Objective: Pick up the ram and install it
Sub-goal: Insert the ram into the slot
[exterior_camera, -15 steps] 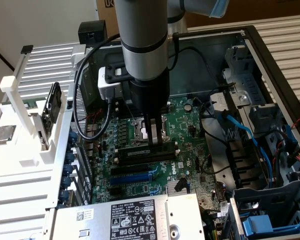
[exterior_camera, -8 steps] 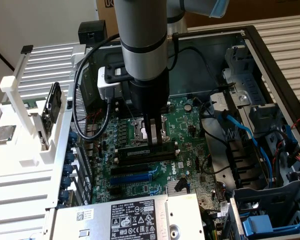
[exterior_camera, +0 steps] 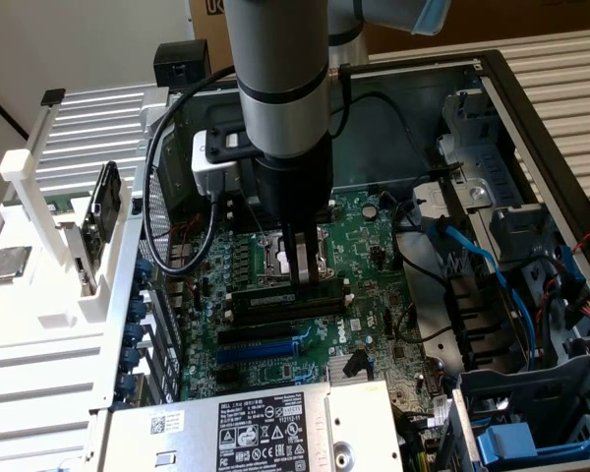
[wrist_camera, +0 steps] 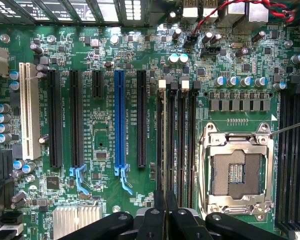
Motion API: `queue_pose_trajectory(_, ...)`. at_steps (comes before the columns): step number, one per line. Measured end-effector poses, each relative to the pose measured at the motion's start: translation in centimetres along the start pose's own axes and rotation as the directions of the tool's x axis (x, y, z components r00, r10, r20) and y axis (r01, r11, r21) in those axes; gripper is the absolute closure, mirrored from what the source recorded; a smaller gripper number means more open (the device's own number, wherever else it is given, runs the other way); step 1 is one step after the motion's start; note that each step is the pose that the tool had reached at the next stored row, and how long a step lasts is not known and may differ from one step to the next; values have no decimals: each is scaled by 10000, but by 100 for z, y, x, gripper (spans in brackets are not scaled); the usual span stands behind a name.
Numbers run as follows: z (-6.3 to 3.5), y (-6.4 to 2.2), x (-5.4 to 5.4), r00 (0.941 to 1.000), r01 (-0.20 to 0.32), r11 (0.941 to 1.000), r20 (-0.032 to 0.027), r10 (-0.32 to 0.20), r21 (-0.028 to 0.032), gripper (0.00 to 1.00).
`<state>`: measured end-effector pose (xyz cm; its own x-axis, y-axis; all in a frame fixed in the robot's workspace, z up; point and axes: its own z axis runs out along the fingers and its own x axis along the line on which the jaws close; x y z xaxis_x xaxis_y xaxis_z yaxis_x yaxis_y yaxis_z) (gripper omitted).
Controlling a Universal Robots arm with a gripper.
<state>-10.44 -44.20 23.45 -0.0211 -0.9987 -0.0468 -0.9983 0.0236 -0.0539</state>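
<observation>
Currently on my console, itemised.

1. Gripper (exterior_camera: 300,273) (wrist_camera: 165,200): centre of the exterior view, hanging straight down into the open computer case (exterior_camera: 531,108). In the wrist view its black fingers (wrist_camera: 159,205) are drawn nearly together, with only a slit between them.
2. Ram (exterior_camera: 273,296): green stick on edge, just below centre of the exterior view, lying along the black memory slots (wrist_camera: 181,140) and pinched at its upper edge by those fingers.
3. CPU socket (wrist_camera: 237,167): lid down, lower right of the wrist view, beside the slots.
4. Blue expansion slot (wrist_camera: 119,120): centre left of the wrist view, apart from the gripper.
5. White rack (exterior_camera: 39,197): exterior view's left, outside the case.
</observation>
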Motion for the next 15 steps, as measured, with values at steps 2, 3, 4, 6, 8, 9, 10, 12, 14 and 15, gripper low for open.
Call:
queue_pose_trajectory(2, 0, -1, 2, 10000, 0, 10000, 0, 0, 0, 88)
queue_pose_trajectory(3, 0, 0, 3, 10000, -3, 10000, -1, 3, 0, 88)
queue_pose_trajectory(4, 0, 0, 4, 10000, -6, 10000, -1, 6, 0, 88)
queue_pose_trajectory(6, 0, 0, 5, 10000, -16, 10000, 0, 16, 1, 88)
queue_pose_trajectory(8, 0, 0, 5, 10000, -29, 10000, -1, 29, 2, 88)
queue_pose_trajectory(9, 0, 0, 5, 10000, -38, 10000, -2, 38, 2, 88)
queue_pose_trajectory(10, 0, 0, 5, 10000, -47, 10000, -3, 47, 2, 88)
queue_pose_trajectory(12, 0, 0, 5, 10000, -64, 10000, -4, 64, 2, 88)
queue_pose_trajectory(14, 1, -1, 5, 10000, -69, 10000, -3, 69, 4, 88)
queue_pose_trajectory(15, 2, -1, 6, 10000, -67, 10000, -5, 67, 8, 88)
